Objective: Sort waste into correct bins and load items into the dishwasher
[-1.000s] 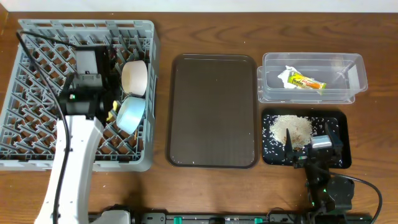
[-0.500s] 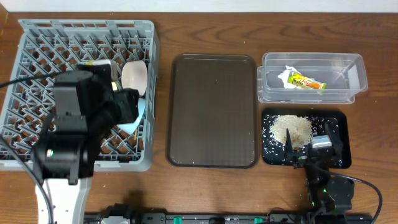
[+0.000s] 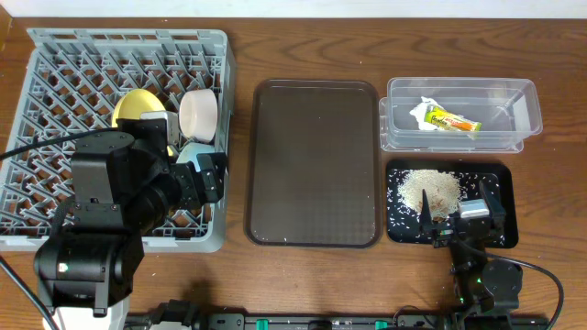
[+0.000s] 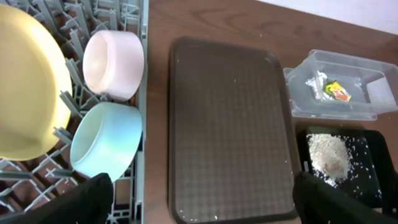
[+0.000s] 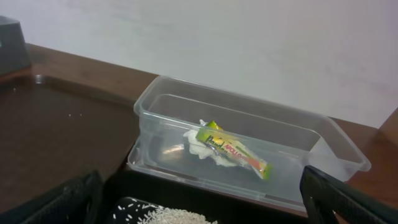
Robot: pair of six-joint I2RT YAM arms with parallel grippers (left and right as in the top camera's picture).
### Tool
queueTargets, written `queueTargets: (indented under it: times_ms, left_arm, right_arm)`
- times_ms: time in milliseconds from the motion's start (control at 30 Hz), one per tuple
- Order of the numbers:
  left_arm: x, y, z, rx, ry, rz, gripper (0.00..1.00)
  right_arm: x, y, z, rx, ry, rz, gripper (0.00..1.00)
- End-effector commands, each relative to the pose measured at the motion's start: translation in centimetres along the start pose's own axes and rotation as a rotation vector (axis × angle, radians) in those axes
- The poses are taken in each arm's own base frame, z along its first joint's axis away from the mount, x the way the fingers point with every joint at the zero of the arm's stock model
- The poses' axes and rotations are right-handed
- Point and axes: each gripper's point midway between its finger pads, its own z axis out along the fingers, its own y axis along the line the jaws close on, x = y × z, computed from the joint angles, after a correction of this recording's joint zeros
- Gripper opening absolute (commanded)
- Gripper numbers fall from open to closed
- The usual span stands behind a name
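The grey dishwasher rack (image 3: 55, 55) holds a yellow plate (image 3: 136, 105) on edge, a white bowl (image 3: 197, 115) and a light blue bowl (image 3: 191, 152). In the left wrist view the plate (image 4: 25, 93), white bowl (image 4: 113, 62) and blue bowl (image 4: 106, 140) stand in a cluster. My left gripper (image 3: 204, 181) hovers open over the rack's right front, holding nothing. The snack wrapper (image 3: 454, 120) and white paper (image 3: 424, 110) lie in the clear tub (image 3: 523, 101). My right gripper (image 3: 456, 209) rests open at the black tray (image 3: 500, 174).
A brown serving tray (image 3: 314, 165) lies between the rack and the bins. Rice-like grains (image 3: 429, 191) are heaped in the black tray. In the right wrist view the wrapper (image 5: 233, 149) sits in the tub (image 5: 155, 106), just beyond the tray.
My left arm has drawn back from the rack's middle toward the front and its gripper has opened. The yellow plate now stands uncovered in the rack. The right arm has not moved.
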Motion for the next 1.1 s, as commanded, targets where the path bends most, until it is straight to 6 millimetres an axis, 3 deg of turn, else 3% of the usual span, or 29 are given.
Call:
queueTargets:
  times_ms: [0, 200, 400, 667, 900, 1067]
  left_arm:
    - [-0.1, 0.5, 0.3, -0.032, -0.005, 0.011, 0.93]
    - [-2.9, 0.8, 1.5, -0.066, -0.224, 0.079, 0.95]
    - [-3.0, 1.0, 3.3, -0.006, -0.495, 0.124, 0.96]
    - [1.3, 2.5, 3.3, 0.023, -0.651, 0.138, 0.98]
    - [3.8, 4.1, 2.5, -0.006, -0.754, 0.127, 0.99]
    - [5.9, 5.4, 4.0, -0.026, -0.766, 0.119, 0.99]
  right_arm:
    - [0.0, -0.2, 0.0, 0.006, 0.0, -0.006, 0.99]
    - [0.0, -0.2, 0.0, 0.006, 0.0, -0.006, 0.99]
    - [0.0, -0.2, 0.0, 0.006, 0.0, -0.006, 0.99]
    - [0.0, -0.2, 0.0, 0.006, 0.0, -0.006, 0.99]
    - [0.0, -0.2, 0.0, 0.006, 0.0, -0.006, 0.99]
    - [0.0, -0.2, 0.0, 0.006, -0.001, -0.006, 0.99]
